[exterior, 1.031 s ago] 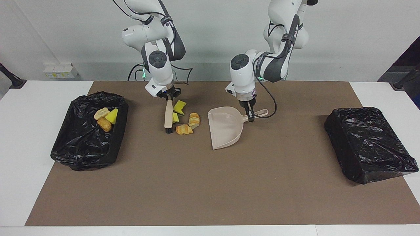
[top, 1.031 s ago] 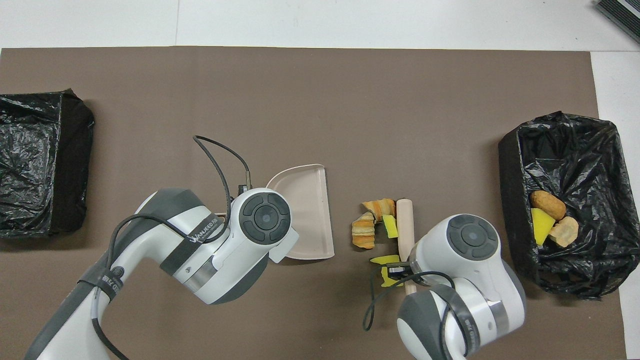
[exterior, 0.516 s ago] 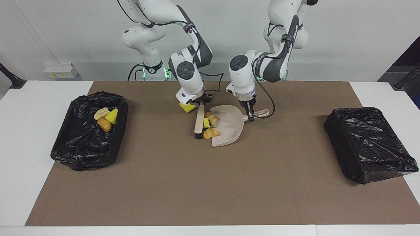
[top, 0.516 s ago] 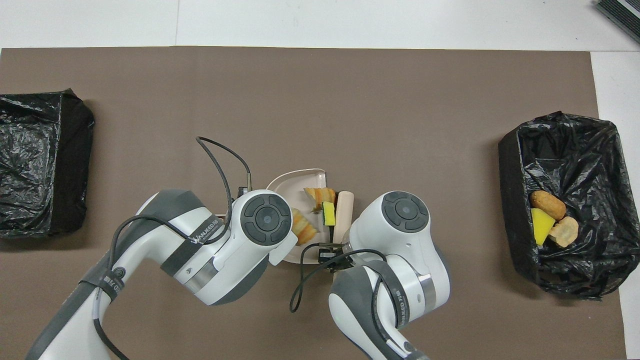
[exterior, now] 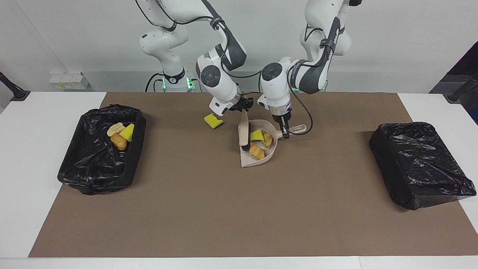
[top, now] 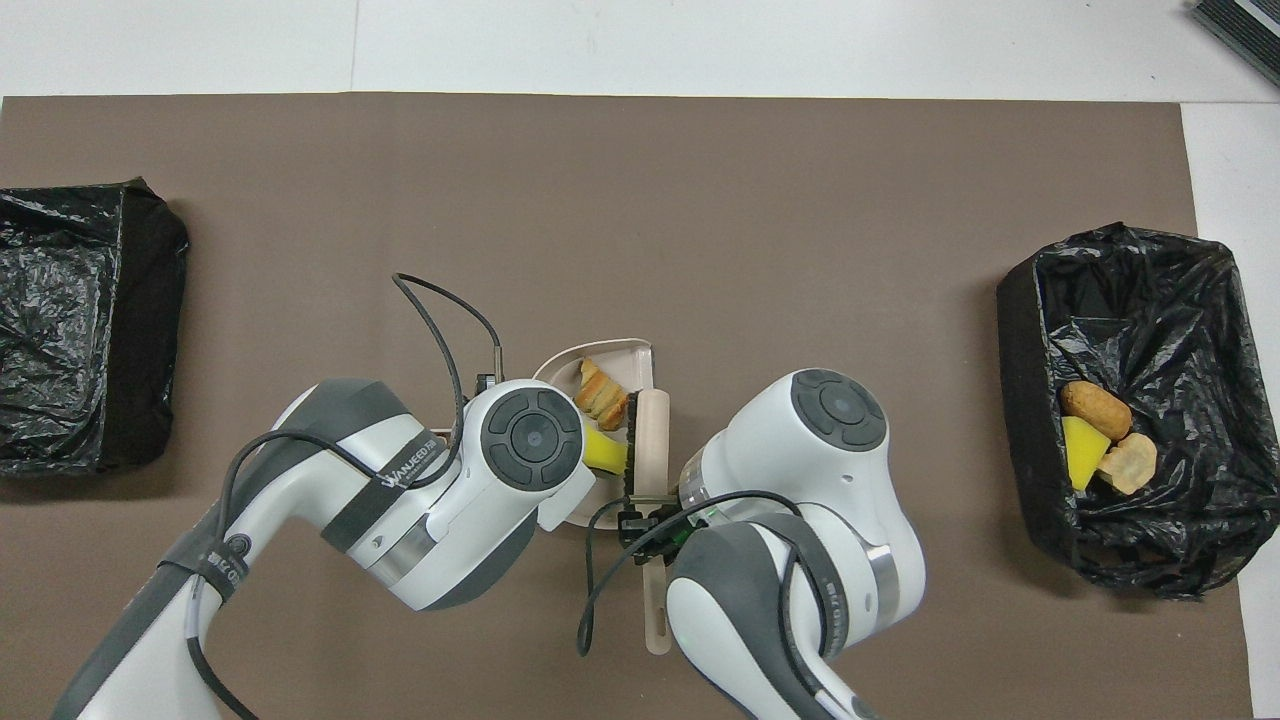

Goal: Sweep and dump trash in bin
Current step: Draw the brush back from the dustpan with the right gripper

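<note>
Gripping the brush (exterior: 244,130) by its handle with the right end effector (exterior: 242,105), fingers closed tight on it, bristle end slanting down into the dustpan (exterior: 257,160) mouth, near the middle of the worktop's robot-side edge.

Showing one yellow sponge piece (exterior: 213,121) lying loose on the brown mat (exterior: 224,209), just beside the brush toward the right arm's end and apart from the dustpan.

Pinching the dustpan's handle with the left end effector (exterior: 284,132), fingers closed on it, pan resting on the mat with its open mouth facing the brush.

Holding three scraps inside the pan: a green-and-yellow sponge piece (exterior: 257,135) against the brush, a bread-like lump (exterior: 267,139) beside it toward the handle, and a second bread-like lump (exterior: 257,151) farther from the robots.

Keeping three more scraps (exterior: 120,135) in the black-lined bin (exterior: 93,172) at the right arm's end of the worktop.

Showing a second black-lined bin (exterior: 418,164) at the left arm's end.
</note>
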Tool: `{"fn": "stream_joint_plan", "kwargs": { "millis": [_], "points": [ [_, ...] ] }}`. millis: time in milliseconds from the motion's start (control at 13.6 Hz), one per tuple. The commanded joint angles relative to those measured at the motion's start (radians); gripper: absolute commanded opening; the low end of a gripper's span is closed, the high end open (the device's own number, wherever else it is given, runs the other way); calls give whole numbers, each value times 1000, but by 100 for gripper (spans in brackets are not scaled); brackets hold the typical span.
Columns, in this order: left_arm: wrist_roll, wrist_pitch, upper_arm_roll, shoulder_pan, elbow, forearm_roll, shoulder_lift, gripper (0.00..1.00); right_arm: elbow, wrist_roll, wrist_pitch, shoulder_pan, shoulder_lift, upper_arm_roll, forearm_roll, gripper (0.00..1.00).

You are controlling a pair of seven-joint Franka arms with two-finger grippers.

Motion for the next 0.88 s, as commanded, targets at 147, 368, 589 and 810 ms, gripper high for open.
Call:
{"fn": "stream_joint_plan", "kwargs": {
  "millis": [147, 368, 589, 810],
  "points": [
    [19, -24, 4, 2, -29, 16, -28, 0, -30, 45, -199, -89, -151, 1, -191, 0],
    [19, -29, 4, -4, -35, 16, -31, 0, -185, 67, -216, -123, -263, 4, -313, 0],
    [19, -45, 3, -28, -46, 16, -47, 0, -367, 68, -205, -151, -403, 10, -373, 0],
    [15, -47, 3, -67, -59, 16, -62, 0, -444, 160, -202, -143, -441, 13, -423, 0]
  ]
}}
